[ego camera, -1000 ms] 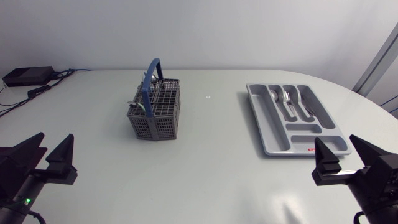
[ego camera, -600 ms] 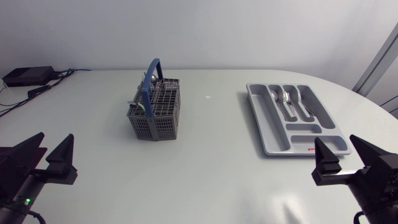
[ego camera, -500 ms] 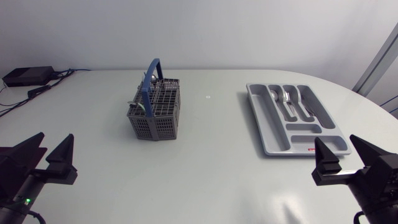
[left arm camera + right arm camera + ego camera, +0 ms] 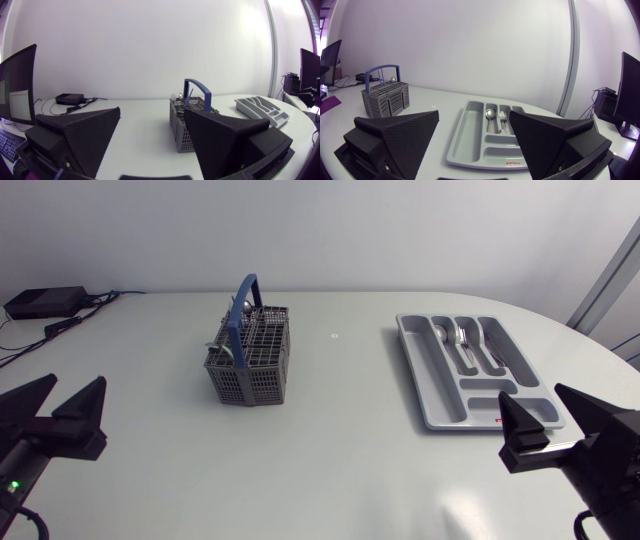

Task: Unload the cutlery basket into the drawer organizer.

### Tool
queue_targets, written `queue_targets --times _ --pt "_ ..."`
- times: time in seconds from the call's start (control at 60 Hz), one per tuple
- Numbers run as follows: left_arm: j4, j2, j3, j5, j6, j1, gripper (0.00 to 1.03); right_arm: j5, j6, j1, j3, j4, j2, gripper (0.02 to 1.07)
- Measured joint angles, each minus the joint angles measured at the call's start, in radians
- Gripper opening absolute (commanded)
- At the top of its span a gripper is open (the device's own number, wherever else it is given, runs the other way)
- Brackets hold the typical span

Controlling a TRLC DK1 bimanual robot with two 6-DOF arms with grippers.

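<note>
Left gripper (image 4: 74, 380) and right gripper (image 4: 532, 392) stood spread wide, holding nothing. The cutlery basket (image 4: 250, 355) sat mid-table, well apart from the drawer organizer (image 4: 475, 370). The right wrist view showed most plainly a spoon (image 4: 490, 113) and a fork (image 4: 503, 117) in neighbouring organizer compartments.

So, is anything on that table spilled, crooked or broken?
Nothing stands out. The cutlery basket stands upright; the drawer organizer lies flat, a spoon and fork in its slots. Left gripper and right gripper are open, clear of both.
</note>
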Motion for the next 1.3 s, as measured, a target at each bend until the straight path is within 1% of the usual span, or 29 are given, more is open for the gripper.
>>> queue_targets --times 0.133,0.283,0.35,0.4,0.467,0.517,0.583,0.65,0.783,0.833,0.883,0.967,1.133,1.2,1.25,1.3 --pt "0.0 0.171 0.101 0.0 -0.003 -0.009 0.98 0.0 0.0 0.016 0.056 0.006 0.09 1.03" --pt "-0.008 0.355 0.192 -0.004 -0.025 -0.032 0.94 0.003 0.0 0.032 0.113 0.052 0.225 1.03" --pt "-0.053 0.444 0.244 -0.008 -0.034 -0.037 0.94 0.004 0.0 0.032 0.143 0.055 0.301 1.03" --pt "-0.1 0.52 0.295 -0.019 -0.034 -0.04 0.91 0.005 0.0 0.032 0.168 0.055 0.358 1.03" --pt "-0.186 0.633 0.382 -0.051 -0.031 -0.046 0.91 0.005 0.001 0.038 0.198 0.053 0.415 1.03" --pt "-0.255 0.723 0.456 -0.052 0.006 -0.05 0.91 0.008 0.004 0.048 0.218 0.052 0.446 1.03" --pt "-0.293 0.835 0.538 -0.022 0.111 -0.058 0.91 0.009 0.007 0.062 0.243 0.048 0.474 1.03" --pt "-0.306 0.917 0.59 0.008 0.178 -0.063 0.91 0.014 0.008 0.077 0.266 0.042 0.493 1.03" --pt "-0.357 1.054 0.666 0.075 0.238 -0.082 0.9 0.026 0.008 0.1 0.319 -0.039 0.515 1.02" --pt "-0.389 1.102 0.697 0.117 0.25 -0.093 0.9 0.023 0.008 0.104 0.341 -0.078 0.528 1.02" --pt "-0.417 1.138 0.725 0.153 0.256 -0.105 0.87 0.018 0.008 0.104 0.357 -0.102 0.541 1.02" --pt "-0.434 1.173 0.764 0.186 0.256 -0.14 0.86 0.015 0.008 0.104 0.37 -0.115 0.565 1.02" --pt "-0.446 1.213 0.859 0.188 0.228 -0.241 0.85 0.008 0.008 0.104 0.37 -0.117 0.6 1.02" --pt "-0.458 1.239 0.91 0.156 0.202 -0.288 0.84 0.003 0.008 0.104 0.37 -0.117 0.61 1.02" --pt "-0.47 1.264 0.952 0.126 0.183 -0.324 0.78 0.003 0.008 0.104 0.37 -0.117 0.614 1.02" --pt "-0.477 1.289 0.988 0.103 0.159 -0.354 0.75 0.003 0.008 0.104 0.37 -0.117 0.618 1.02"
